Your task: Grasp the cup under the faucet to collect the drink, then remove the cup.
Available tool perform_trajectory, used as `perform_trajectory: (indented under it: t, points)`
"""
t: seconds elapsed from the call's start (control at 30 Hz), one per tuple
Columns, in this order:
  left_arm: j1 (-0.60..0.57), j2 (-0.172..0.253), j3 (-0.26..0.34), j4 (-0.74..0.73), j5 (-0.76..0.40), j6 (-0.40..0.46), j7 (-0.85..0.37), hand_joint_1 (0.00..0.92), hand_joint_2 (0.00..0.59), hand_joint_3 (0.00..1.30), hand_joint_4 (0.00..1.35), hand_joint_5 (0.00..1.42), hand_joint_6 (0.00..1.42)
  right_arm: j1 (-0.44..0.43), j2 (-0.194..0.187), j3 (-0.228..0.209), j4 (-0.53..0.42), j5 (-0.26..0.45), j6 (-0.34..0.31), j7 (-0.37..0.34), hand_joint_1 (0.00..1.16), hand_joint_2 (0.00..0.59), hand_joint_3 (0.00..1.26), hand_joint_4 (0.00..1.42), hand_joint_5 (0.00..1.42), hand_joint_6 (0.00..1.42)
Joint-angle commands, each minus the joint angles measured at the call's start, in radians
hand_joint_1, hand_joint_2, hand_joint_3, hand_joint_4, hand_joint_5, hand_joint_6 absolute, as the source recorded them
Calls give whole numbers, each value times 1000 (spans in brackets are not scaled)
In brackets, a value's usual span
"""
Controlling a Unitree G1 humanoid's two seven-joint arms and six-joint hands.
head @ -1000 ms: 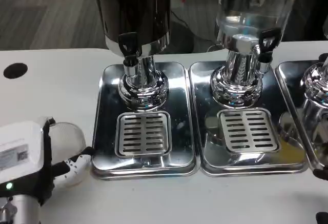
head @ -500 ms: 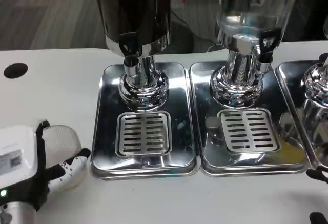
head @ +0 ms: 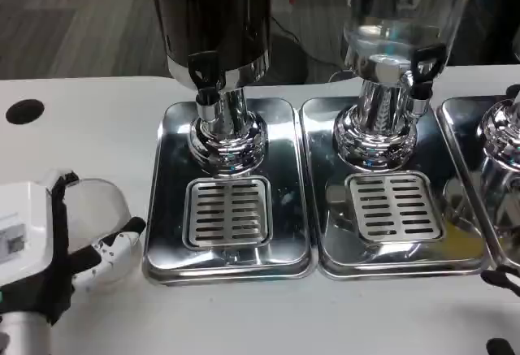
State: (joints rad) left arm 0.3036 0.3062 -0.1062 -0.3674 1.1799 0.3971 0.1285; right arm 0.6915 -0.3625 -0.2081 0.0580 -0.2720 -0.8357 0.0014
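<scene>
Your left hand (head: 49, 245) grips the clear cup (head: 101, 217) just above the tabletop (head: 97, 127), near left, just beside the left drip tray (head: 166, 209). Right hand's fingertips (head: 502, 278) at the near-right edge; state unclear.

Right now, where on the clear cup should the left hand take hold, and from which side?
Grip the clear cup around its side wall, coming from the left: it is just above the table left of the tray, and the left hand already wraps it there.
</scene>
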Motion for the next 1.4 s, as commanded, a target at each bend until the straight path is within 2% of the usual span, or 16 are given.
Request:
perform_trajectory:
  t: [0.03, 0.3, 0.8, 1.4]
  points:
    - [-53, -2, -11, -30, 15, -4, -30, 302, 163, 408, 473, 719, 935, 6, 0, 1, 13, 19, -24, 4, 518, 406, 209, 109, 107, 44]
    - [-156, -29, -65, -5, 54, 18, -81, 305, 166, 409, 477, 720, 938, 20, -12, -10, 31, 31, -58, 7, 518, 406, 209, 109, 107, 45]
    - [-346, -117, -205, 155, 133, 77, -117, 316, 165, 410, 478, 720, 930, 10, -49, -21, 106, 100, -110, 44, 517, 406, 209, 114, 107, 60]
    - [-427, -164, -270, 297, 132, 126, -88, 322, 165, 410, 478, 720, 927, -11, -79, -36, 163, 173, -139, 101, 517, 406, 209, 117, 118, 76]
